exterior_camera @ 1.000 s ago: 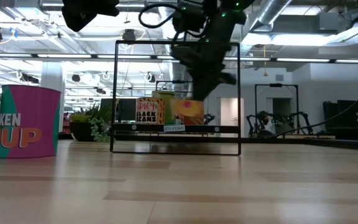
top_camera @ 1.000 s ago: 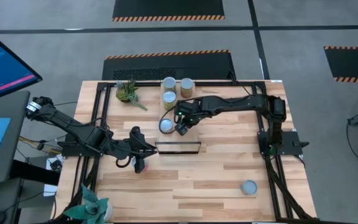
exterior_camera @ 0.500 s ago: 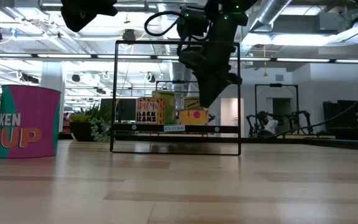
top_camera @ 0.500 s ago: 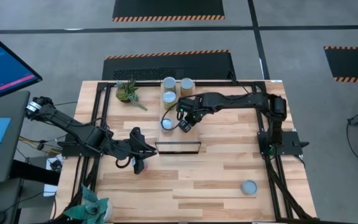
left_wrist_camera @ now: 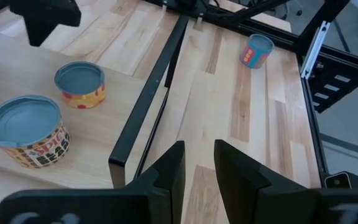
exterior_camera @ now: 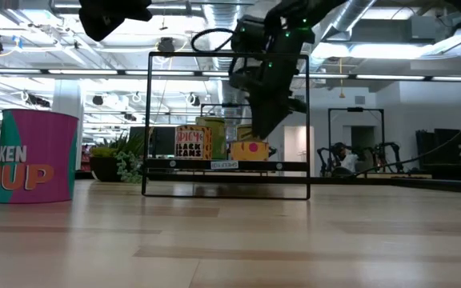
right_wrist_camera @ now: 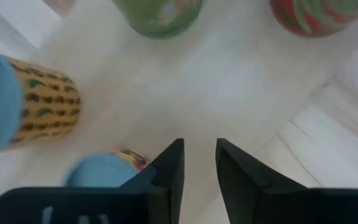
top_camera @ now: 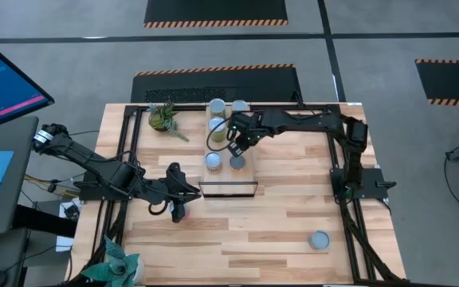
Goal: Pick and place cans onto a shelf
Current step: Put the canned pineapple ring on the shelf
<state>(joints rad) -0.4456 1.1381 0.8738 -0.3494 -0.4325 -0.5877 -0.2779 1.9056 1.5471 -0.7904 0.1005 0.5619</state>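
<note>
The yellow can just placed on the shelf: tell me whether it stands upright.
Upright. The yellow can stands on the shelf, round top up, beside the larger can.

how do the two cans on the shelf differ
In the left wrist view, the wide tan-labelled tin reading "spicy" is broader and taller; the small yellow tin with red dots is narrower and squat. The two tins sit about equally near the light-wood shelf's black-framed end. Both stand upright with shiny blue-grey lids.

The right gripper (top_camera: 238,143) lets go of the yellow-labelled can (top_camera: 237,163), which now stands free on the shelf (top_camera: 248,170) beside the other can (top_camera: 212,161); the gripper now sits farther back, nearer the far cans (top_camera: 217,106), fingers parted.
</note>
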